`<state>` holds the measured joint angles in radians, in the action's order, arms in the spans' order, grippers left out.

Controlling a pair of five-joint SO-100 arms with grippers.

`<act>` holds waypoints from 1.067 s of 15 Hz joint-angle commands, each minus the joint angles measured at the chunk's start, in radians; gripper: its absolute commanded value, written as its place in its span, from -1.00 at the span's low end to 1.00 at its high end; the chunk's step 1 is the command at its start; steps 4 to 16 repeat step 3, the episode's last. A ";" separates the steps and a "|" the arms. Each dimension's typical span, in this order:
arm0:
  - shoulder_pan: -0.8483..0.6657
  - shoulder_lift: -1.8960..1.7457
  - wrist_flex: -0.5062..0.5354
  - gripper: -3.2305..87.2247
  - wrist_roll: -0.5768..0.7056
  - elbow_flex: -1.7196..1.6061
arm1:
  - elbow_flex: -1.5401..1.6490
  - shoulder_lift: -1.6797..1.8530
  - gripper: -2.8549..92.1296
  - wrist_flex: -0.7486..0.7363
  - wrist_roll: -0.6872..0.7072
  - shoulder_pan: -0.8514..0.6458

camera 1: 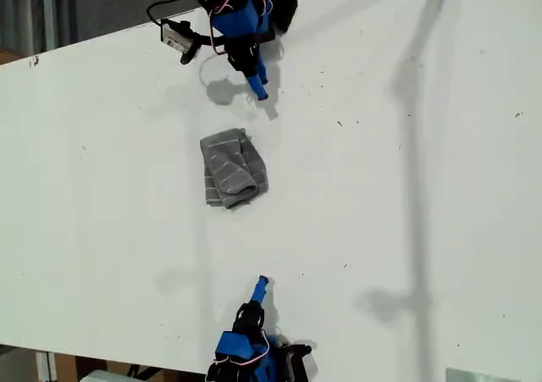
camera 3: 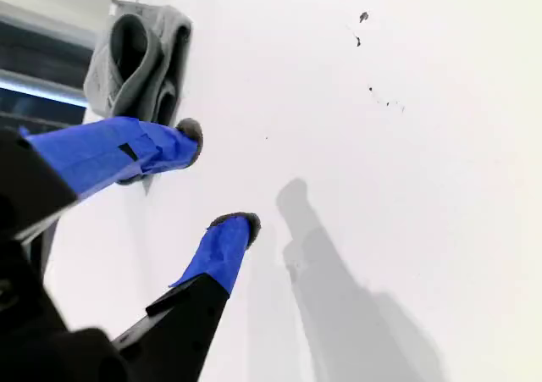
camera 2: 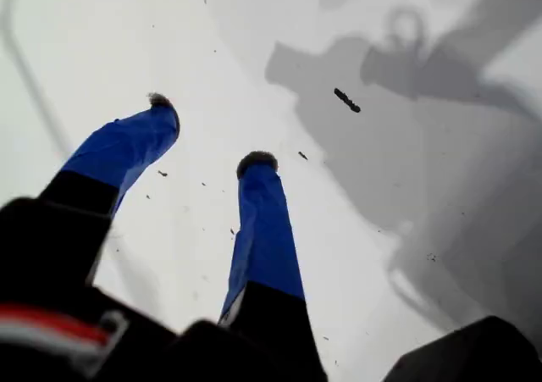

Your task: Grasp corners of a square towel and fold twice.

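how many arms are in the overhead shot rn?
2. One arm sits at the top edge of the exterior view, the other arm at the bottom edge, both on the table. The folded towel lies between them, touched by neither. None seems hidden.

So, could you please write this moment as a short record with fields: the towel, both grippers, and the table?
towel: the towel lies folded into a small bundle on the table, between the two arms, free of both grippers
first gripper: my first gripper is open and empty, over bare table
second gripper: my second gripper is open and empty, with the towel ahead of it, not touching
table: the white table carries small dark specks and arm shadows
task state: towel looks already folded; no corner is held
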<state>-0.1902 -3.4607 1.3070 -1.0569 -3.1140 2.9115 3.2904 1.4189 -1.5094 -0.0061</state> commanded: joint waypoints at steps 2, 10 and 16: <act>0.005 -0.003 -0.003 -0.55 0.009 -0.003 | -0.015 -0.006 -0.52 0.008 -0.003 -0.003; 0.005 -0.003 -0.003 -0.55 0.009 -0.003 | -0.015 -0.006 -0.52 0.008 -0.003 -0.003; 0.005 -0.003 -0.003 -0.55 0.009 -0.003 | -0.015 -0.006 -0.52 0.008 -0.003 -0.003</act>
